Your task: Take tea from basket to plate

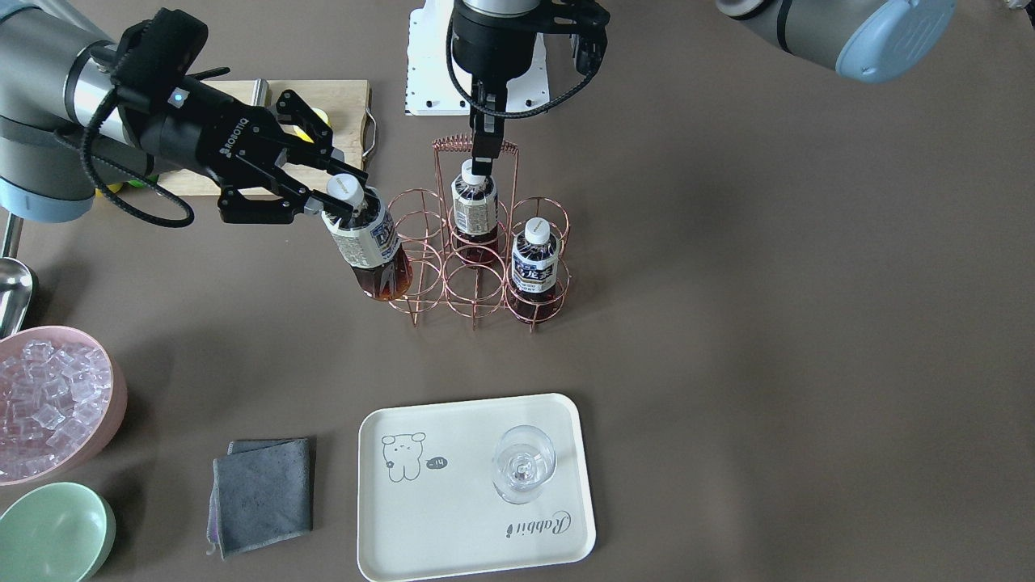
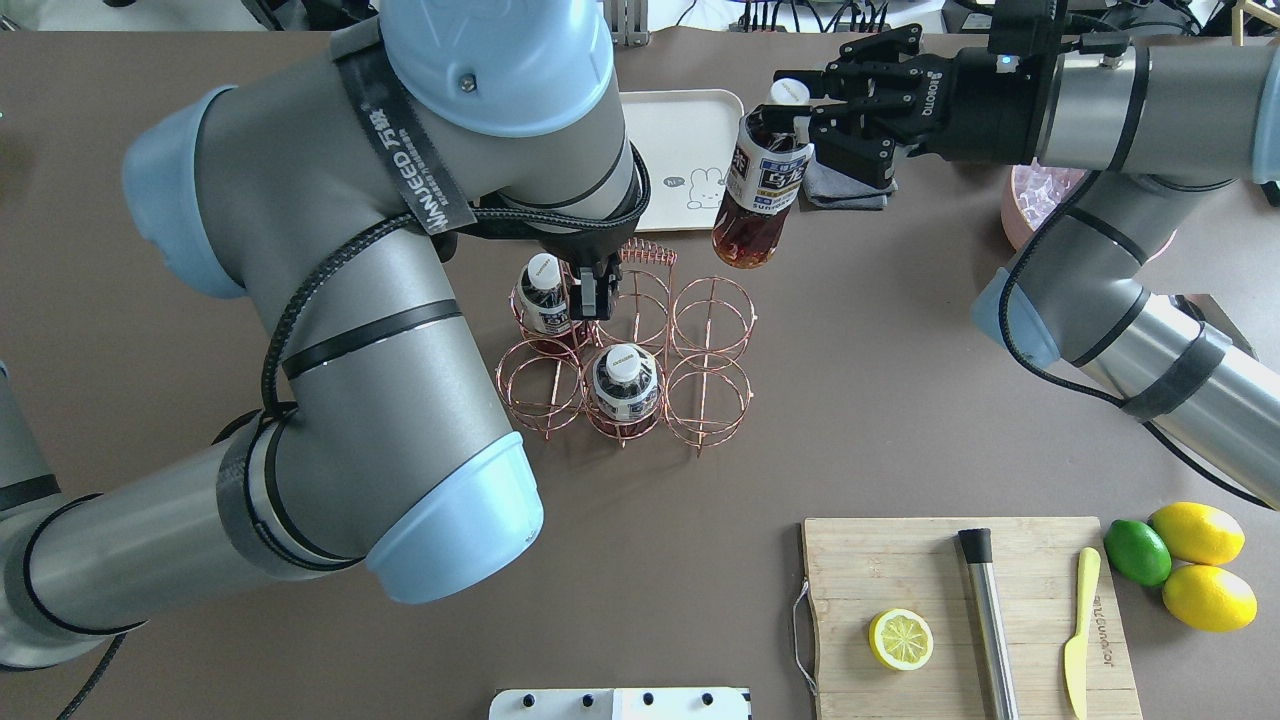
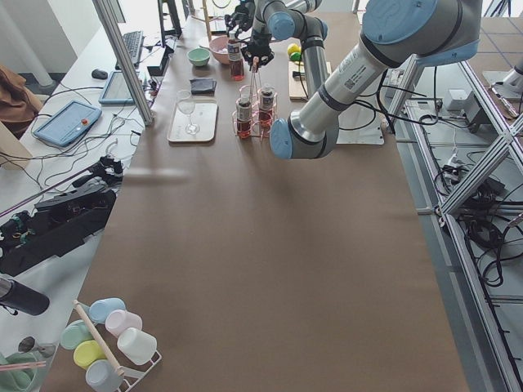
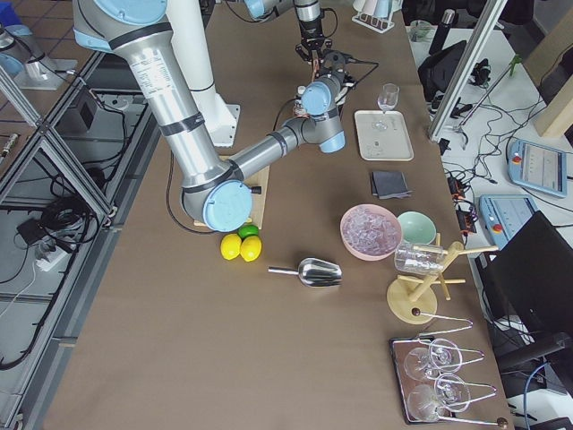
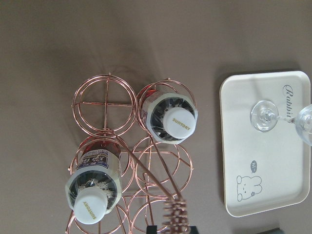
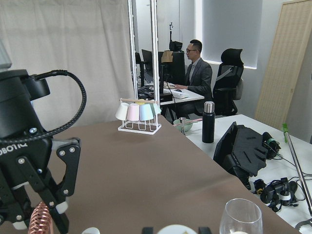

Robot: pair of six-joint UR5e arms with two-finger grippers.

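Note:
My right gripper (image 1: 348, 194) is shut on the neck of a tea bottle (image 1: 369, 246) and holds it tilted in the air beside the copper wire basket (image 1: 420, 242). It also shows in the overhead view (image 2: 800, 112) with the bottle (image 2: 757, 190). Two more tea bottles (image 1: 473, 208) (image 1: 535, 260) stand in the basket's cells. My left gripper (image 1: 483, 158) is shut on the basket's coil-wrapped handle (image 2: 648, 252). The cream plate (image 1: 453, 517) lies on the table in front of the basket, away from the robot, with a clear stemmed glass (image 1: 524, 462) on it.
A grey cloth (image 1: 263, 493), a pink bowl of clear cubes (image 1: 109, 380) and a mint-green bowl (image 1: 52, 533) lie beside the plate. A metal scoop (image 1: 12, 291) is at the edge. A cutting board (image 2: 880, 560) holds a lemon half, muddler and knife, with lemons and a lime beside it.

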